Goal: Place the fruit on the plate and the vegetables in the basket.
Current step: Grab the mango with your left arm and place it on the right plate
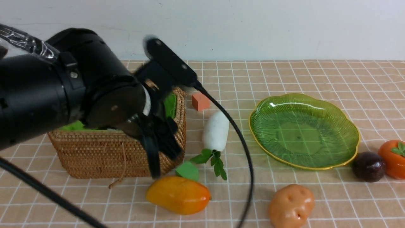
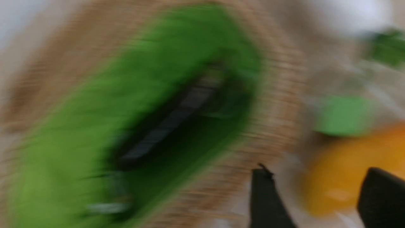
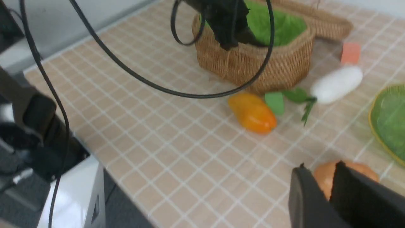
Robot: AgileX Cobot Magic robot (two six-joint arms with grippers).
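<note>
Left end effector [image 1: 162, 151], fingers apart and empty, hanging before the basket [image 1: 104, 155] front wall, mango [image 1: 178, 194] on the surface just below it, radish [image 1: 215, 130] beside the basket, right end effector [image 3: 330, 193] high above the table, fingers close together, full closure not discernible.

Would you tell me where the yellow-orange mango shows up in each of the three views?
Front view: the mango lies low in the picture, just in front of the basket.
Left wrist view: the blurred orange shape beside the green cube.
Right wrist view: the mango lies beside the green cube, near the basket.
Shared landmark: the green cube, next to the mango everywhere.
</note>
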